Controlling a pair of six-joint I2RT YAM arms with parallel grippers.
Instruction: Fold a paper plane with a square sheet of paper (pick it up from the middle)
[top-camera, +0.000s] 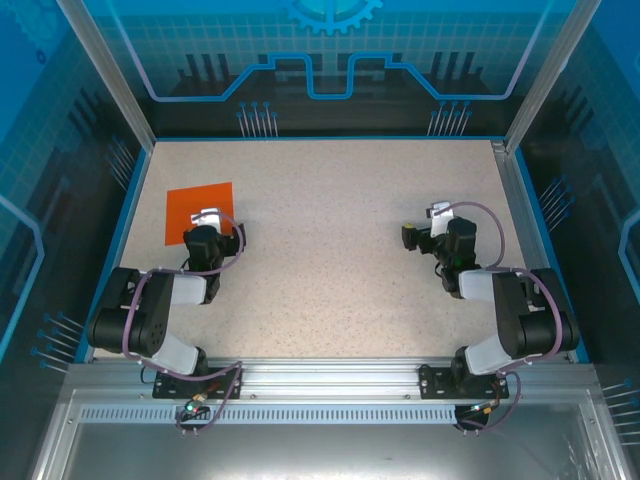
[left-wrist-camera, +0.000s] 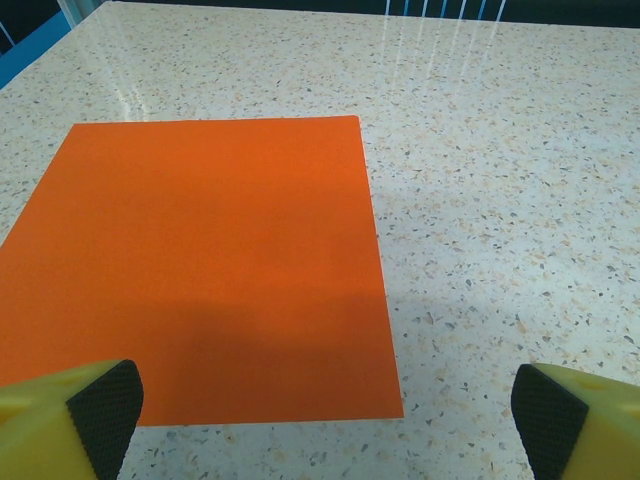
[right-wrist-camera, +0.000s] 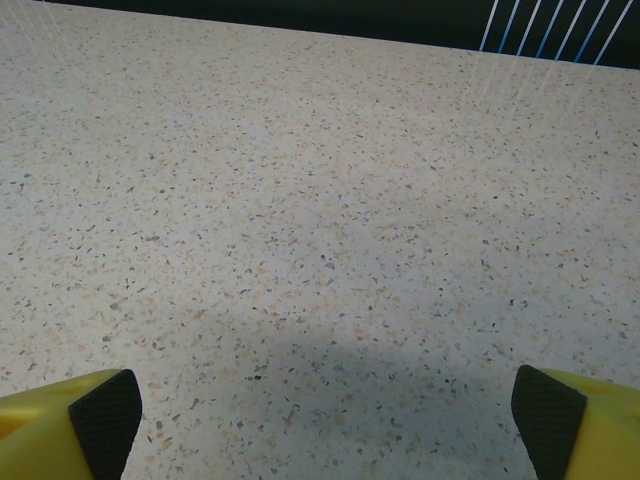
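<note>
From above, we see the orange sheet of paper (top-camera: 195, 205) lying flat on the speckled counter (top-camera: 330, 290), in the upper left part of the frame and near the counter's left edge. The left tool (top-camera: 208, 217) sits over the lower right part of the sheet; from this height we cannot tell whether it touches the paper. The right tool (top-camera: 437, 213) is well apart from the sheet, over bare counter in the right half of the frame.

In the left wrist view, the sheet of paper (left-wrist-camera: 200, 260) takes up the left and middle of the frame. It lies smooth and uncreased on the counter (left-wrist-camera: 500, 200), with one near corner at lower centre. The left tool (left-wrist-camera: 326, 420) has its yellow fingers wide apart. One black pad (left-wrist-camera: 105, 415) sits in the lower left corner over the sheet's near edge, and the other sits in the lower right corner over bare counter. A soft shadow (left-wrist-camera: 250, 350) falls across the near part of the sheet.

In the right wrist view, the right tool (right-wrist-camera: 326, 425) is likewise spread wide, with one pad in each lower corner of the frame. It is above plain speckled counter (right-wrist-camera: 300, 200), where a faint shadow lies at lower centre.
</note>
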